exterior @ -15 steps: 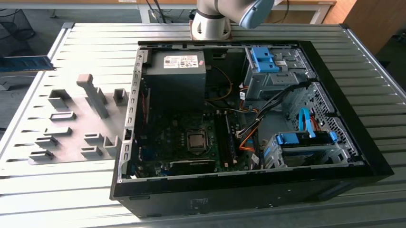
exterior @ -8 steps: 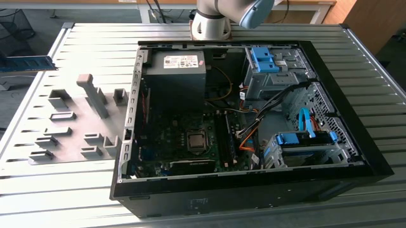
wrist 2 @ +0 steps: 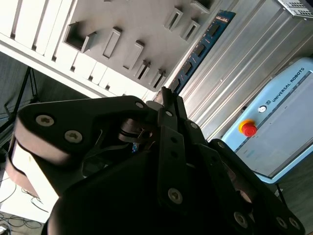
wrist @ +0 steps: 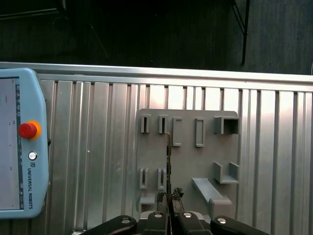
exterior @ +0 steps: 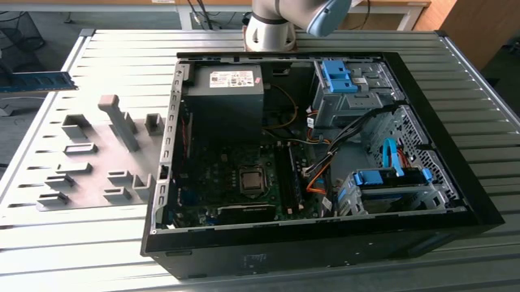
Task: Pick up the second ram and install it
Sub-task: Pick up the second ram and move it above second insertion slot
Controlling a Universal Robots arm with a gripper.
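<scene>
Gripper point(wrist: 168, 197) was clamped on one end of the memory stick point(wrist 2: 198, 51), in the air by the worktop's point(exterior: 122, 42) edge, well apart from the PC case point(exterior: 455, 176). Looked light, stiff, fragile; hold edges, not chips.

A ribbed metal tabletop point(exterior: 81, 255) carries an open black computer case point(exterior: 325, 250) lying on its side, its motherboard point(exterior: 219, 182) facing up. Inside sit a dark power supply box point(exterior: 223, 91), a metal drive cage with blue clips point(exterior: 341, 91) and orange cables point(exterior: 318, 176). Just beside the case, to the exterior view's left, lies a grey plate point(exterior: 89, 164) with upright blocks. In the first wrist view a pale blue control pendant point(wrist: 19, 186) with a red button point(wrist: 28, 130) lies on the tabletop, apart from that plate.
</scene>
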